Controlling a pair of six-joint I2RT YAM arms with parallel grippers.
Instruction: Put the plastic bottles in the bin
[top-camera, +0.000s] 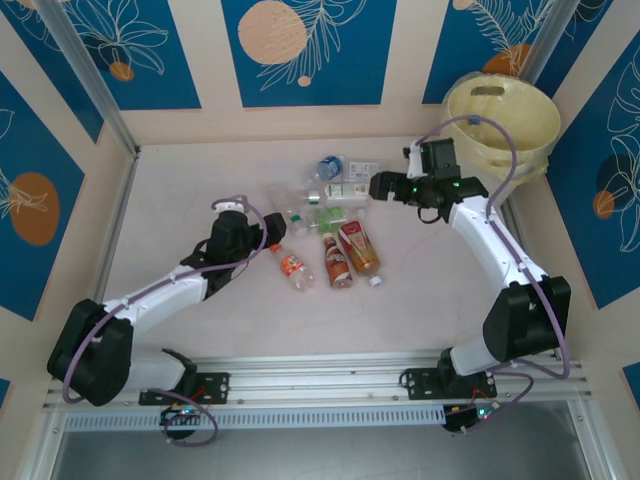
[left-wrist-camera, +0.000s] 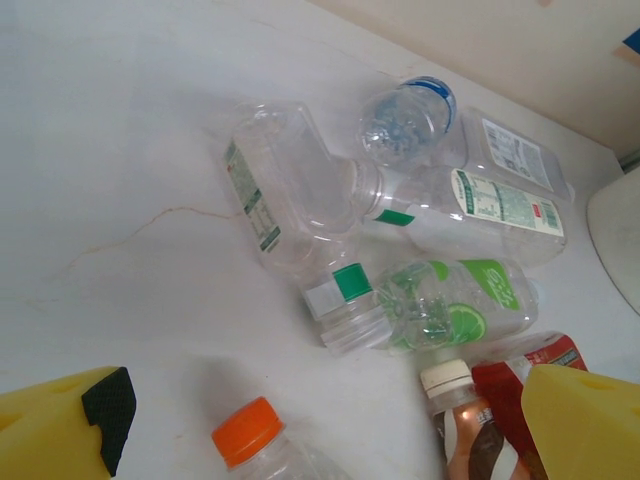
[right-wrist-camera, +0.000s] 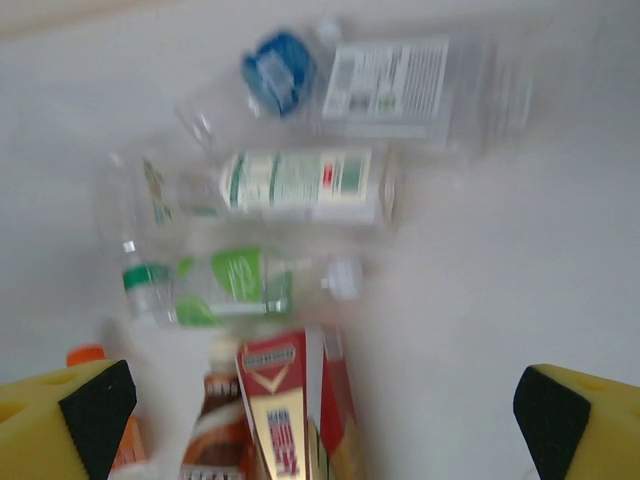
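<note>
Several plastic bottles (top-camera: 322, 215) lie in a loose heap mid-table. My left gripper (top-camera: 262, 240) is open at the heap's left side, its yellow fingers (left-wrist-camera: 60, 428) wide apart above an orange-capped bottle (left-wrist-camera: 250, 438). Beyond that lie a white-capped lime-label bottle (left-wrist-camera: 440, 305) and a clear bottle (left-wrist-camera: 290, 190). My right gripper (top-camera: 385, 187) hovers open at the heap's upper right. In its blurred view, a red-label bottle (right-wrist-camera: 290, 400) and a brown one (right-wrist-camera: 215, 430) lie between the fingers (right-wrist-camera: 585, 420), untouched. The cream-yellow bin (top-camera: 500, 125) stands in the far right corner.
Blue-panelled beige walls with metal posts (top-camera: 90, 75) border the white table on the left, back and right. A blue-label bottle (top-camera: 330, 166) and a white-label one (top-camera: 350, 195) lie at the heap's far edge. Bare tabletop (top-camera: 180, 180) spreads left of the heap.
</note>
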